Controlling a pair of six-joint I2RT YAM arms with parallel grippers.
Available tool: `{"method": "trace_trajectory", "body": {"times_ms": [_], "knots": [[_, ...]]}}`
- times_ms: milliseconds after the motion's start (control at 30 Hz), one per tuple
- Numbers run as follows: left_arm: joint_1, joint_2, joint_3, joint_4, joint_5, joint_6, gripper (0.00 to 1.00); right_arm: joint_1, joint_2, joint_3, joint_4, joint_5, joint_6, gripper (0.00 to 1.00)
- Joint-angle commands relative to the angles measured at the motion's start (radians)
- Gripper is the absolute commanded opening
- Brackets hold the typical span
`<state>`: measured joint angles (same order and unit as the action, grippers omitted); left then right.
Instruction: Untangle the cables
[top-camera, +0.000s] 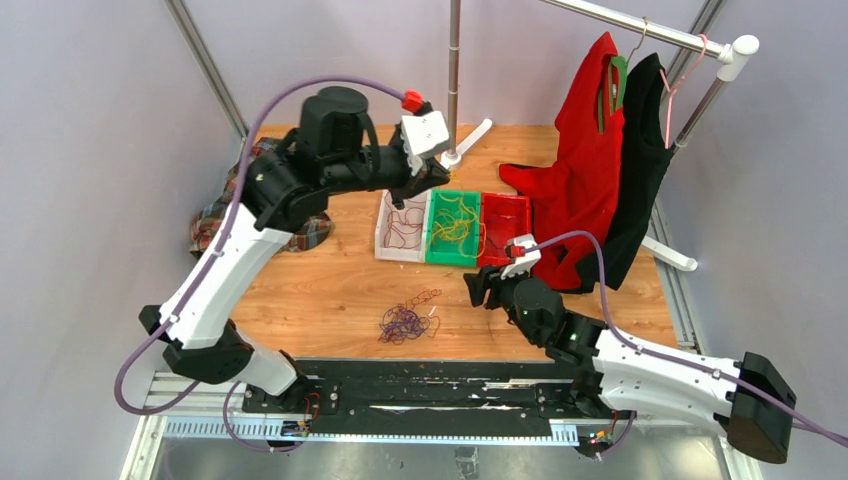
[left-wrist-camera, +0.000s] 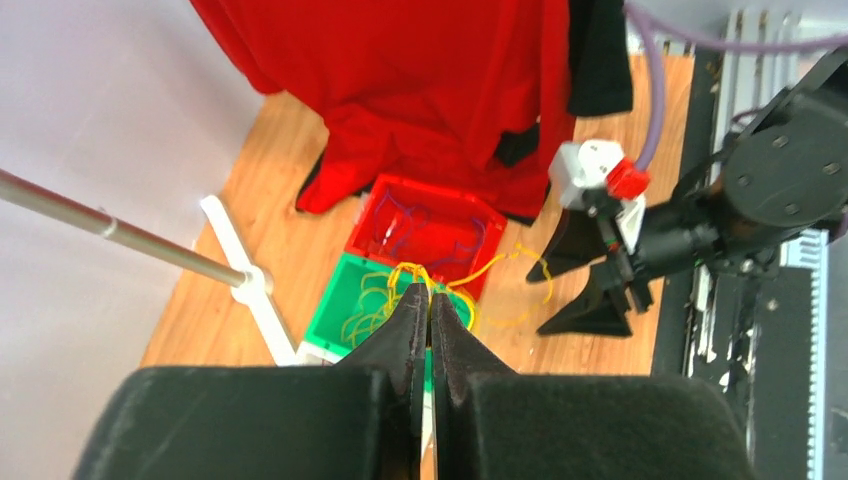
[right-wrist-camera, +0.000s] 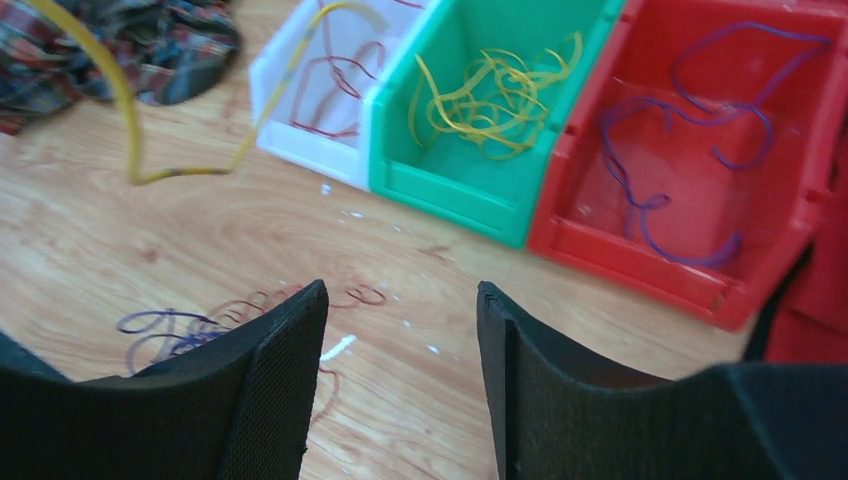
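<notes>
My left gripper (top-camera: 434, 182) hovers over the green bin and is shut on a yellow cable (left-wrist-camera: 500, 262). That cable's loop hangs in the air in the right wrist view (right-wrist-camera: 128, 120). A tangle of purple and dark red cables (top-camera: 405, 320) lies on the wooden table, also seen low at the left as the tangle (right-wrist-camera: 170, 330). My right gripper (top-camera: 480, 288) stands open well above the wood right of the tangle, with nothing between its fingers (right-wrist-camera: 400, 295). More yellow cables (right-wrist-camera: 495, 95) lie in the green bin, purple ones (right-wrist-camera: 700, 130) in the red bin, dark red ones (right-wrist-camera: 335, 85) in the white bin.
Three bins stand side by side: white (top-camera: 384, 232), green (top-camera: 452, 258) and red (top-camera: 500, 262). A red garment (top-camera: 585, 180) and a black one (top-camera: 635, 170) hang from a rack at the right. A plaid cloth (top-camera: 212, 228) lies at the left. A metal pole (top-camera: 455, 80) stands behind the bins.
</notes>
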<state>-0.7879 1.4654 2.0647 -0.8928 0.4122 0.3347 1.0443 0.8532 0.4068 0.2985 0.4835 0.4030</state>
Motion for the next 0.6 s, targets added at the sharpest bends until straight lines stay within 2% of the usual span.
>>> {"method": "trace_trajectory", "body": {"times_ms": [0,133,267,433,567], "knots": [[-0.008,0.014,-0.109,0.105,-0.04,0.088,0.0,0.008,-0.063,-0.046,-0.118,0.153,0.039,0.56],[-0.008,0.062,-0.174,0.153,-0.068,0.137,0.0,0.005,-0.142,-0.077,-0.157,0.228,0.041,0.53],[-0.007,0.08,-0.264,0.279,-0.016,0.129,0.0,0.002,-0.193,-0.102,-0.182,0.254,0.04,0.49],[-0.007,0.178,-0.223,0.289,0.046,0.089,0.0,0.0,-0.217,-0.101,-0.226,0.265,0.054,0.46],[-0.006,0.219,-0.248,0.293,0.031,0.198,0.0,0.0,-0.233,-0.093,-0.247,0.287,0.064,0.46]]}}
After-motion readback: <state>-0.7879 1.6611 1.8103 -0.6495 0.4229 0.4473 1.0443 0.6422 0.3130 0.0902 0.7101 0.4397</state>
